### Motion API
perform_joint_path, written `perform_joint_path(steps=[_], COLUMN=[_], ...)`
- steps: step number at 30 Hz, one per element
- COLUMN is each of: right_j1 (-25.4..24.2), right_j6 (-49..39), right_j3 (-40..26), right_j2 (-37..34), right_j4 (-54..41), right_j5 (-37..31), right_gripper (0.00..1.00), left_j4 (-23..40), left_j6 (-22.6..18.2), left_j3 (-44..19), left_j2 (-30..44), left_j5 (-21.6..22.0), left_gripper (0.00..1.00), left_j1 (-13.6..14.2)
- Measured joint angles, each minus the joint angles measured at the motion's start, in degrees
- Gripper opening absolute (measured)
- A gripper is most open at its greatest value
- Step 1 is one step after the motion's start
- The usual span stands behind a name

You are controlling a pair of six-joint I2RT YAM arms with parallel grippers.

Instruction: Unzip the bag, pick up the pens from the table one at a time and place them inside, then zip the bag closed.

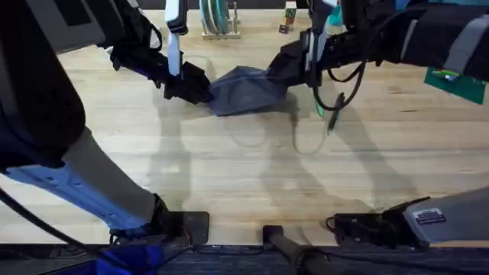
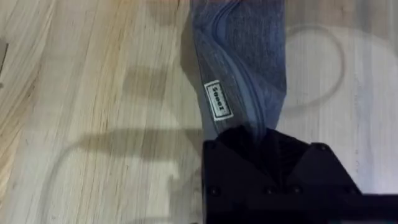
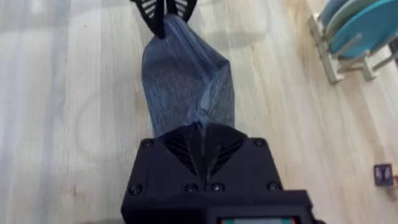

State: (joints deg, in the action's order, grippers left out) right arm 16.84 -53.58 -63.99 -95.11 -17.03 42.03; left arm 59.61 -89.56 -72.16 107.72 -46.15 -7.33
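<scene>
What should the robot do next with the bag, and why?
Probably the right end effector should slide the zipper along the bag while the left end effector holds its other end. Both pinch it, and a green pen waits on the table.

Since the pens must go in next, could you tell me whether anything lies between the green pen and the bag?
Nothing lies on the table between them. The green pen sits just right of the bag, but the right gripper grips that end.

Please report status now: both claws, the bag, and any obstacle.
Left claw shut on bag, right claw shut on its other end. Green pen on table nearby. Nothing in the way.
</scene>
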Motion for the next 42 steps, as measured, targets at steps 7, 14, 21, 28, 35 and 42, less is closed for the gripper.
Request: perform_joint_path(steps=[7,14,21,28,35,42], right_j1=[3.80,6.74,7.00,5.90,2.68,0.04], right_j6=[0.90,2.35,3.75,4.08,4.31,4.08], right_j3=[0.00,-0.02,-0.02,-0.02,-0.02,-0.02], right_j2=[0.12,1.39,1.40,1.40,1.40,1.38], right_j4=[4.91,8.47,7.80,4.63,-0.23,-7.30], right_j5=[-0.89,-0.54,0.04,0.89,1.28,0.28], right_gripper=[0.032,0.032,0.032,0.032,0.032,0.032], left_j4=[-0.04,0.09,0.04,0.04,-0.04,0.04], left_j6=[-0.02,-0.02,-0.02,-0.02,-0.02,0.00], left_j3=[0.00,0.00,0.00,0.00,0.00,0.00], left_j2=[0.00,0.00,0.00,0.00,0.00,0.00], left_j5=[1.21,2.35,2.49,2.21,1.03,-0.08], left_gripper=[0.042,0.042,0.042,0.042,0.042,0.042], left_j1=[-0.21,-0.70,-0.70,-0.68,-0.26,0.24])
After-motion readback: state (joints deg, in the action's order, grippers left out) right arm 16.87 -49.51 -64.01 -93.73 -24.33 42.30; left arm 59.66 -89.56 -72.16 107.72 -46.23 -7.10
